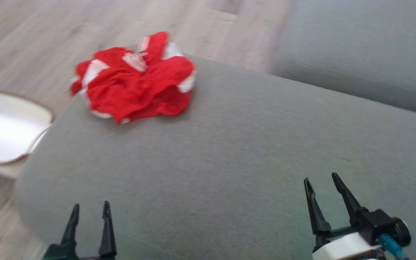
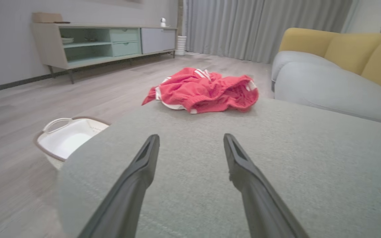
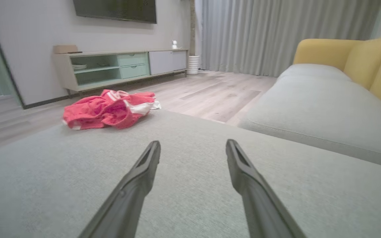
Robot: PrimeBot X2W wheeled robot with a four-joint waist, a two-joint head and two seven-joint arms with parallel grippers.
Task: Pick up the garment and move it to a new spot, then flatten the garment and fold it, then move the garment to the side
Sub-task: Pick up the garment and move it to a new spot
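Looking down, I see the grey ottoman (image 1: 229,151) across most of the frame, the crumpled red-and-white garment (image 1: 135,81) lying at its upper-left edge, a white basket (image 1: 5,130) on the floor at far left, and my left hand (image 1: 90,205) and right hand (image 1: 321,178) released and empty along the bottom.

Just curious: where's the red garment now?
Head view: the red garment lies at the far left edge of the grey cushion, near the white basket.

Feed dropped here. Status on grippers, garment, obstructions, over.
Left gripper: jaws open, empty. Right gripper: jaws open, empty. Red garment crumpled at far edge of grey cushion, untouched. Only bare cushion between.
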